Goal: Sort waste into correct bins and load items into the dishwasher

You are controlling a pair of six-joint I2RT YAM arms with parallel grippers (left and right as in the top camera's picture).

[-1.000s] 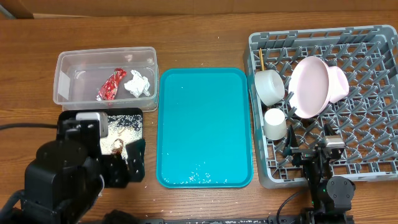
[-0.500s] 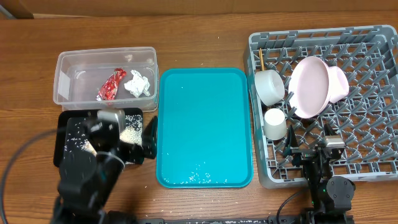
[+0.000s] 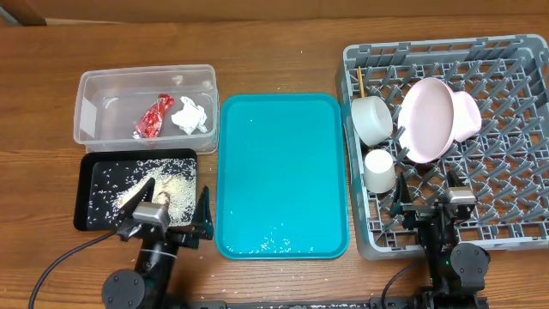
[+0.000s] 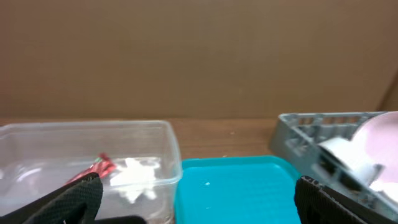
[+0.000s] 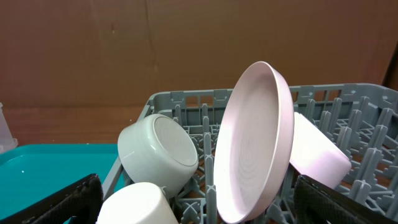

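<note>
Black tray [image 3: 86, 193] with rice bits [image 3: 167, 174] just ahead of left claw [image 3: 167, 227], released, empty; right claw [image 3: 448, 208] released at grey rack [image 3: 446, 45] edge.

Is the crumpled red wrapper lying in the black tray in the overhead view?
No, the red wrapper lies in the clear tub beside the tissue wad, while the black tray holds only rice bits.

Overhead top-down, far. Left wrist low, facing clear tub [image 4: 37, 140]; right wrist close on rack [image 5: 186, 102], shared by both.
</note>
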